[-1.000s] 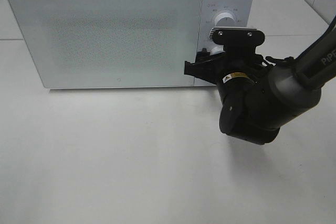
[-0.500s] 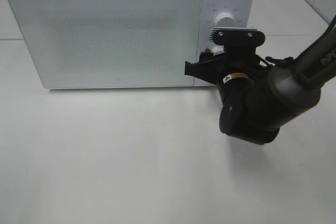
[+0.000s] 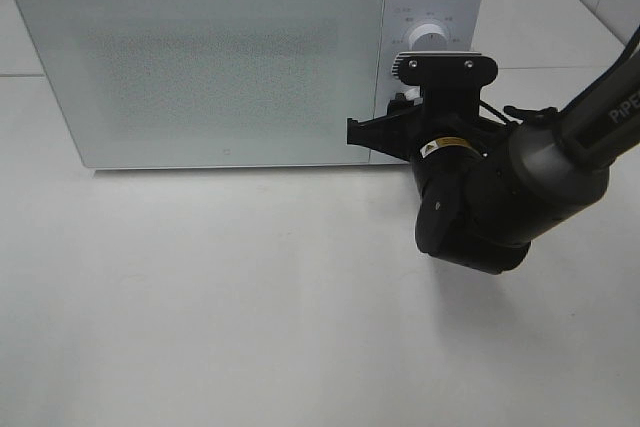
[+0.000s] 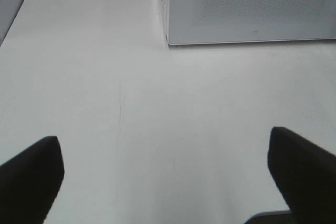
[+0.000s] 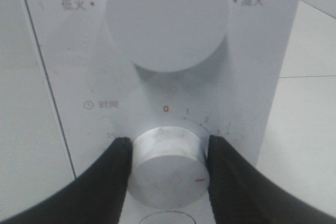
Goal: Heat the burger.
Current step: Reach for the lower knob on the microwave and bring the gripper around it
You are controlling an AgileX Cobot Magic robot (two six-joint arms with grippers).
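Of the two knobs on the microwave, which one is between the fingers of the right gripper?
The lower knob, the one with numbers around it: the right gripper has a finger on each side of it. The larger upper knob stands free.

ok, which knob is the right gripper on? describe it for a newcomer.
Find the white microwave; at its right end two round white knobs are stacked. It's the lower knob, pinched by the right gripper: smaller than the upper knob, with a red tick and a numbered scale from 0.
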